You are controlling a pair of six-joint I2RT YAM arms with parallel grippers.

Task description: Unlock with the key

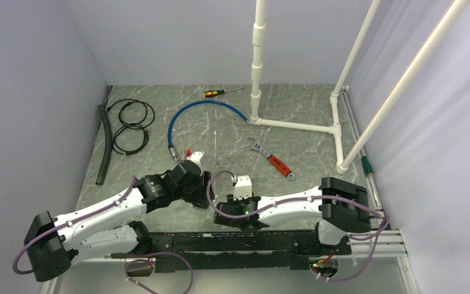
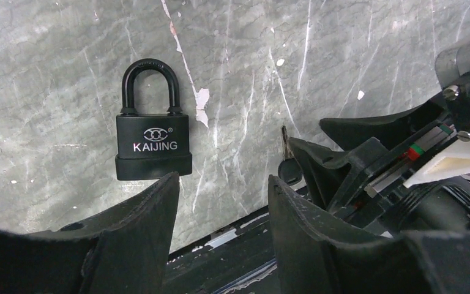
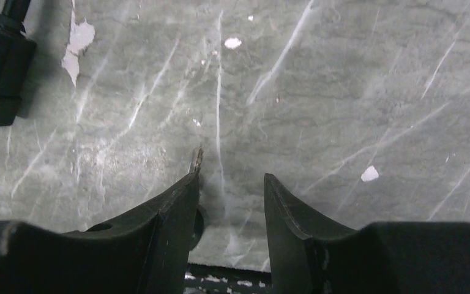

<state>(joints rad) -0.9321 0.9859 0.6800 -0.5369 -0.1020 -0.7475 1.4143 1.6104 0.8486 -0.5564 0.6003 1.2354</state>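
A black KAIJING padlock (image 2: 153,141) lies flat on the grey marble table, shackle pointing away; its corner shows at the top left of the right wrist view (image 3: 0,67). The key (image 2: 289,162), with a black head and metal blade, lies on the table against the right gripper's left finger; its tip (image 3: 196,160) pokes out past that finger. My left gripper (image 2: 223,190) is open and empty, just short of the padlock. My right gripper (image 3: 231,184) is open with the key at its left finger's outer side. In the top view the arms hide padlock and key.
Further back on the table lie a red-handled wrench (image 1: 273,160), a blue hose (image 1: 202,116), a screwdriver (image 1: 220,92), black cables (image 1: 128,125) and a black tube (image 1: 104,144). A white PVC frame (image 1: 294,125) stands at the back right. A black rail (image 2: 232,245) runs along the near edge.
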